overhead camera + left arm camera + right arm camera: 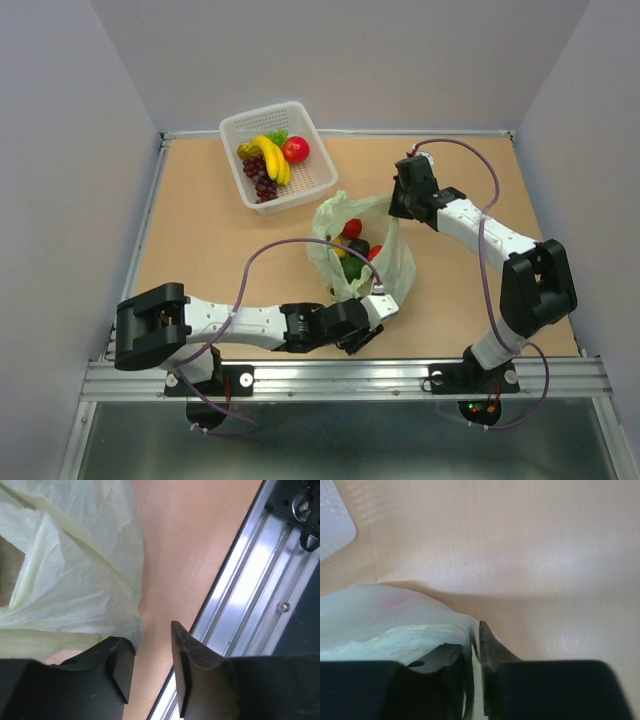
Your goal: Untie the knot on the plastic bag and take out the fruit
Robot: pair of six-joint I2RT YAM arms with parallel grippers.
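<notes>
The bag (402, 268) is seen open in the middle of the table (200, 230), between the two grippers. A white basket (232, 125) is set at the far left. The bag's far right edge is pinched by the right gripper (475, 630). The left gripper (152, 630) is held at the bag's near edge, jaws spread. Fruit (352, 243) is seen inside the bag.
</notes>
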